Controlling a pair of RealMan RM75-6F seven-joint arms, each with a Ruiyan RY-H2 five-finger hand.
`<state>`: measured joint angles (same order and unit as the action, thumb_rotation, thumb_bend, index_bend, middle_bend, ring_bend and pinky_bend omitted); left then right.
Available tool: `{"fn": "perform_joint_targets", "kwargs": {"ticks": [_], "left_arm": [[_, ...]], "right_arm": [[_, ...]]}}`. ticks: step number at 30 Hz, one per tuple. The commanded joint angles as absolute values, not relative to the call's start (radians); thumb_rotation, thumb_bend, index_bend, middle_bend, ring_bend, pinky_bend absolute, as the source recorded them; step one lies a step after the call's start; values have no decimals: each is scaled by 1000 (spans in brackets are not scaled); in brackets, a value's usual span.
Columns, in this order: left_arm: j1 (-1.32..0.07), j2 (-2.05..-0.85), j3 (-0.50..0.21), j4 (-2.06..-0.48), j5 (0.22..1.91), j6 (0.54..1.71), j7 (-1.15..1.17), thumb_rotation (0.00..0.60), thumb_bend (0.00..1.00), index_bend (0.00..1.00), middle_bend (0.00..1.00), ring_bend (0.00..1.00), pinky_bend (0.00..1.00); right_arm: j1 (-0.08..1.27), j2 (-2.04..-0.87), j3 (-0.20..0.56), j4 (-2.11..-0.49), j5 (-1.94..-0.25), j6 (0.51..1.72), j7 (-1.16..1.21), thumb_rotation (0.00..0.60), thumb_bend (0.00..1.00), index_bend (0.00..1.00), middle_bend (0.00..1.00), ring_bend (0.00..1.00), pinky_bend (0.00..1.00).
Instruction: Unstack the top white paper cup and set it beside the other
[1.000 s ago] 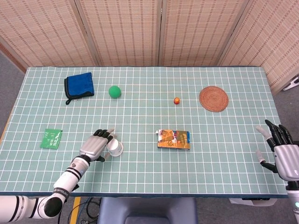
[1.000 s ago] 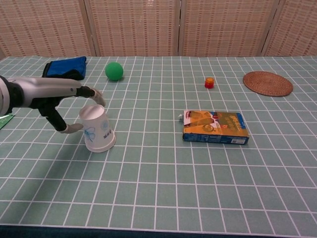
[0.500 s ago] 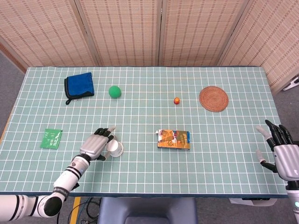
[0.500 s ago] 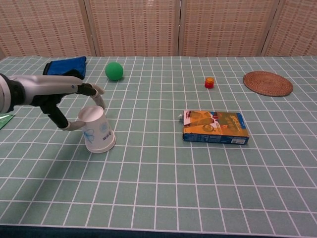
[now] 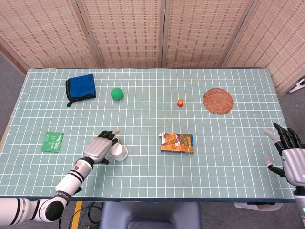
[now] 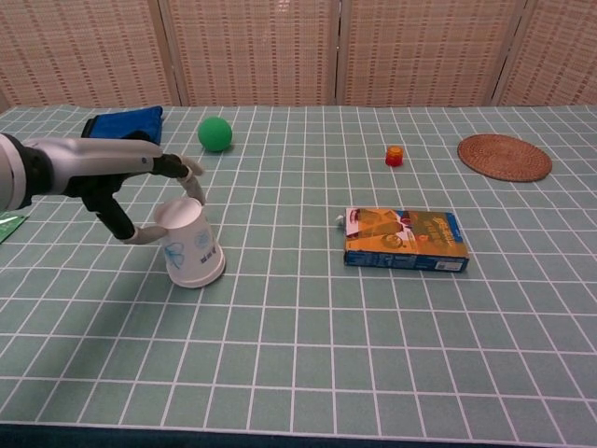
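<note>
The white paper cup stack [image 6: 193,250] stands upside down on the green gridded table [image 6: 308,355], leaning slightly. It bears a pale blue print. My left hand [image 6: 140,191] reaches in from the left and holds the stack's upper end, thumb on the near side and a finger over the far side. In the head view the same hand [image 5: 101,148] covers the left part of the cup stack [image 5: 118,151]. My right hand [image 5: 289,155] hangs past the table's right front corner with its fingers spread and nothing in it. The chest view does not show it.
An orange snack box [image 6: 405,240] lies flat right of the cups. Farther back are a green ball [image 6: 215,133], a blue cloth [image 6: 124,126], a small orange cap [image 6: 395,155] and a woven coaster [image 6: 504,156]. A green packet [image 5: 52,141] lies at the left.
The left hand has closed in on the cup stack's top, and the stack has shifted slightly right and tilted. The right hand has barely moved.
</note>
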<state>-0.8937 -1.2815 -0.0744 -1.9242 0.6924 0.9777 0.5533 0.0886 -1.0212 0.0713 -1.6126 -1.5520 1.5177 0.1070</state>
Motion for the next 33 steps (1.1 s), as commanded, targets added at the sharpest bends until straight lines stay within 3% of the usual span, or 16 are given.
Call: {"fn": "perform_joint_targets", "kwargs": {"ticks": [1, 20, 33], "left_arm": [[-909, -1273, -77, -1952, 666, 999, 582, 600, 448, 322, 0, 0, 0], [-991, -1232, -98, -2112, 499, 1161, 755, 600, 448, 319, 0, 0, 0], [-1018, -1173, -127, -2179, 453, 1194, 771, 600, 448, 319, 0, 0, 0]], "right_arm": [[89, -1020, 71, -1611, -1552, 1516, 112, 600, 395, 130, 13, 53, 21], [90, -1014, 70, -1609, -1556, 1515, 128, 600, 395, 130, 13, 53, 21], [94, -1017, 76, -1605, -1540, 1504, 125, 600, 395, 130, 12, 53, 21]]}}
